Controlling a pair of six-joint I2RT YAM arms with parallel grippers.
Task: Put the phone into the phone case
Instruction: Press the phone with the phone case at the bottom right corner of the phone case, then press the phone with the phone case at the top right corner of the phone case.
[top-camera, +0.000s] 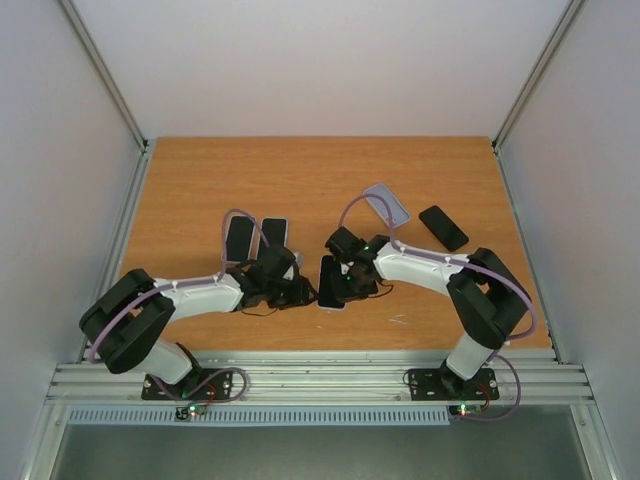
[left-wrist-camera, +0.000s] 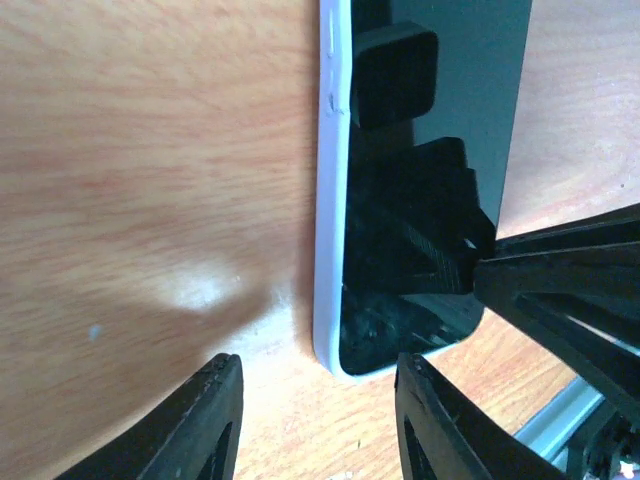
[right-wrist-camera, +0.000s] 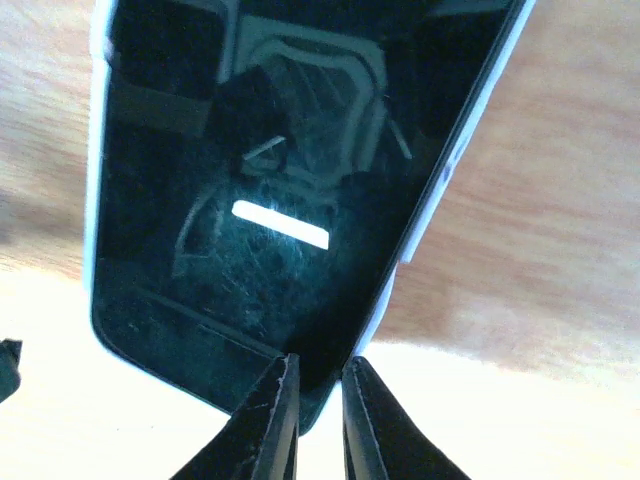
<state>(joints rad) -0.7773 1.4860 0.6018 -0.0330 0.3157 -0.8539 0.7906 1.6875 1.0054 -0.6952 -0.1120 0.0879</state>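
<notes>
On the surface, near centre, the phone lies on its case, not fully seated: left claw released beside it, right claw barely parted over its corner; next, press edges flush, then withdraw.

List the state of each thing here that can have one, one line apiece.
Black glass-fronted phone: lying flat, screen up, not fully seated in its case.
White plastic phone case: partly around the phone, rim showing along its edges.
Left gripper: open, astride the phone's corner, not clamping.
Right gripper: jaws barely parted, tips at the screen.
Second black phone: lying flat, untouched.
Pale grey-blue case: lying flat, untouched.
</notes>
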